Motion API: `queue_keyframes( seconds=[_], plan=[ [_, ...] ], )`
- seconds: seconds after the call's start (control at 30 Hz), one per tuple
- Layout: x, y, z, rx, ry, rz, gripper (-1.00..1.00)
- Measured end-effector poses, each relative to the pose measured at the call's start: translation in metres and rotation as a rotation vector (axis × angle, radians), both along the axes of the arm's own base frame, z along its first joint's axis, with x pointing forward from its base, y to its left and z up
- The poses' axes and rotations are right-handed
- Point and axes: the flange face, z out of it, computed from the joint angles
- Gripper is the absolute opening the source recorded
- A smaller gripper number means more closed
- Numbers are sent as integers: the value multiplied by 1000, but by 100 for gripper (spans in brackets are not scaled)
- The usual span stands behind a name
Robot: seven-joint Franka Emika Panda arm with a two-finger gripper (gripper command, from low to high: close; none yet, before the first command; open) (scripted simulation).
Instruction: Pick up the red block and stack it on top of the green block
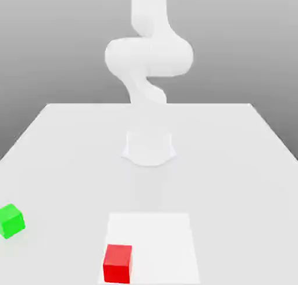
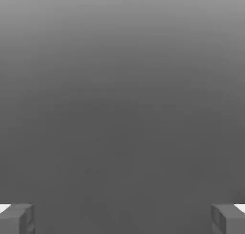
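Hand view: gripper (image 2: 122, 219) wide open, seemingly empty; exterior view, red block (image 1: 118, 264) sits on white square (image 1: 157, 237), green block (image 1: 10, 221) well apart.

On the bench (image 1: 233, 179), the red block (image 1: 118, 264) sits on the exterior view's left part of the square (image 1: 160, 237), the green block (image 1: 11, 221) is well apart at the exterior view's left edge and a bit farther back, and the arm (image 1: 149, 56) stands behind both.
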Motion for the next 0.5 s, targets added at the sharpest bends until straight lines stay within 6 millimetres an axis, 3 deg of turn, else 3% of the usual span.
queue_keyframes(
  seconds=[0.23,0.37,0.5],
  plan=[
    [75,-15,-120,16,206,-6,0],
    [101,-24,-194,21,320,-13,0],
    [115,-32,-271,24,435,-23,0]
  ],
)
